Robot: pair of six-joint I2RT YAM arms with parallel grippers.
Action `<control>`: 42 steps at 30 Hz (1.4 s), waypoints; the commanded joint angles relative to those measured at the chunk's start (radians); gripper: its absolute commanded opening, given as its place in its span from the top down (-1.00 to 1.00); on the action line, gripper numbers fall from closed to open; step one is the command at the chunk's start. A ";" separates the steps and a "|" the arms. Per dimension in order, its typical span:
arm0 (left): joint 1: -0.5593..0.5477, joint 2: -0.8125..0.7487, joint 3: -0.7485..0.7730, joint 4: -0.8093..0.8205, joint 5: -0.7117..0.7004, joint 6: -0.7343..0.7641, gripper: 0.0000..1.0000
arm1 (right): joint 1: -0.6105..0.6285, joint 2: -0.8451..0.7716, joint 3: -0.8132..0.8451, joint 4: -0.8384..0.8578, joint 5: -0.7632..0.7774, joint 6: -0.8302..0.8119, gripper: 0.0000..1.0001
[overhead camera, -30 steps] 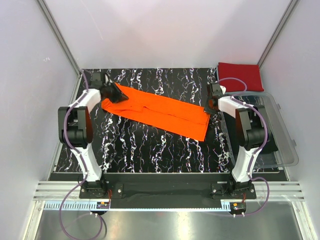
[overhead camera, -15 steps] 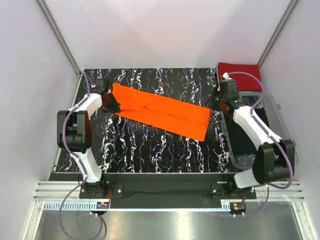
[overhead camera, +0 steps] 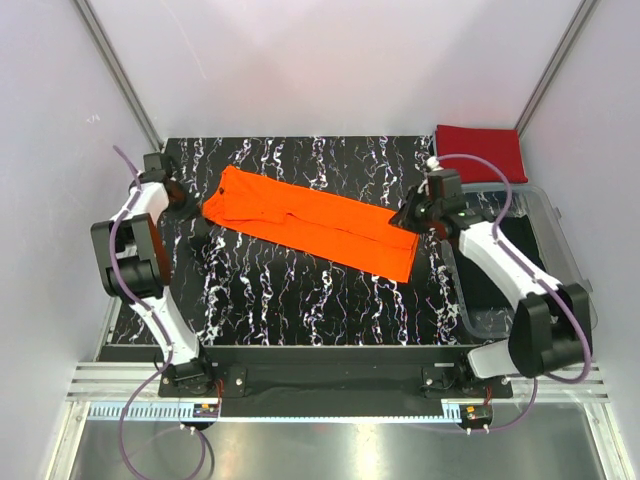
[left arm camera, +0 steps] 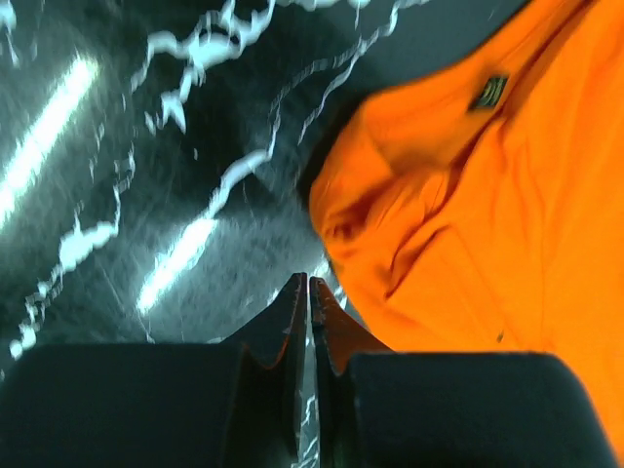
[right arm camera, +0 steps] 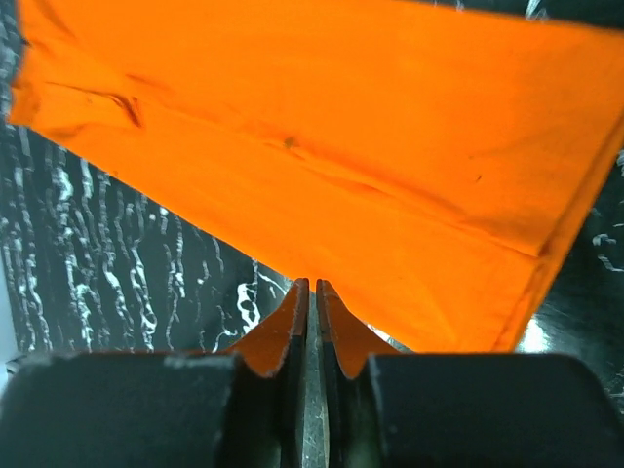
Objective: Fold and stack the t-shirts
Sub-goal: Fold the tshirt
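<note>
The orange t-shirt (overhead camera: 310, 220) lies folded into a long strip, slanting across the black marbled table. It also shows in the left wrist view (left arm camera: 468, 195) and the right wrist view (right arm camera: 341, 146). My left gripper (overhead camera: 190, 205) is shut and empty, just left of the shirt's collar end, over bare table (left arm camera: 308, 283). My right gripper (overhead camera: 403, 216) is shut and empty at the shirt's right end, its tips over the near edge of the cloth (right arm camera: 307, 285). The red t-shirt (overhead camera: 480, 150) lies folded at the back right corner.
A clear plastic bin (overhead camera: 545, 260) stands at the right edge of the table, under my right arm. White walls close in the back and both sides. Bare marbled table (overhead camera: 300, 290) lies in front of the orange shirt.
My left gripper has let go of the shirt's left end and drawn back to the left; that end now lies flat. My right arm has stretched out to the shirt's right end.
</note>
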 commanded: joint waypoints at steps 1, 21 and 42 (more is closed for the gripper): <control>-0.020 0.028 0.085 0.030 0.078 0.038 0.87 | 0.037 0.082 -0.012 0.049 0.031 0.034 0.76; -0.025 0.149 0.159 0.030 -0.032 0.024 0.96 | 0.083 0.217 -0.151 -0.041 0.195 0.080 0.82; -0.020 0.214 0.280 0.007 -0.015 0.073 0.78 | 0.089 0.223 -0.172 -0.052 0.244 0.077 0.84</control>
